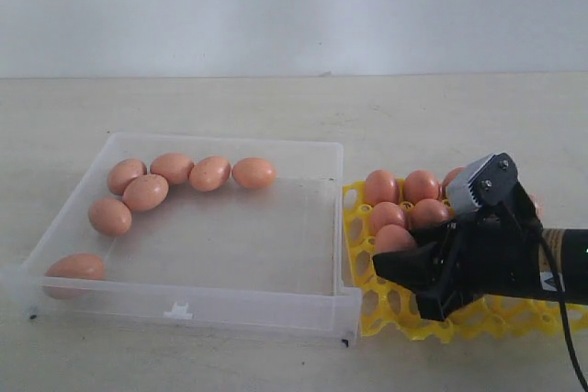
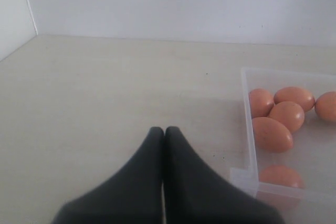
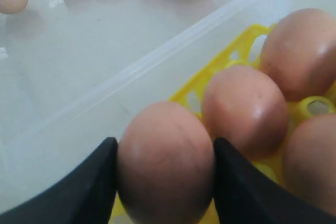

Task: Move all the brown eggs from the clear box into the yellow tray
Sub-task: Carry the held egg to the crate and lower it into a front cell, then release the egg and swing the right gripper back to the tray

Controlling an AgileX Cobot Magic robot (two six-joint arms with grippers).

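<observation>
Pale tabletop (image 1: 276, 103) bears the clear box (image 1: 184, 305), the yellow tray (image 1: 353, 227) just right of it; over the tray's left cups the right gripper (image 3: 164, 148) clasps a brown egg (image 3: 165, 177) in wide jaws, long axis along them; left gripper (image 2: 164, 132) closed, empty.

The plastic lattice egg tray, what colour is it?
Tray is bright yellow; best in exterior view.

Free room mid clear box (image 1: 248, 236)
</observation>
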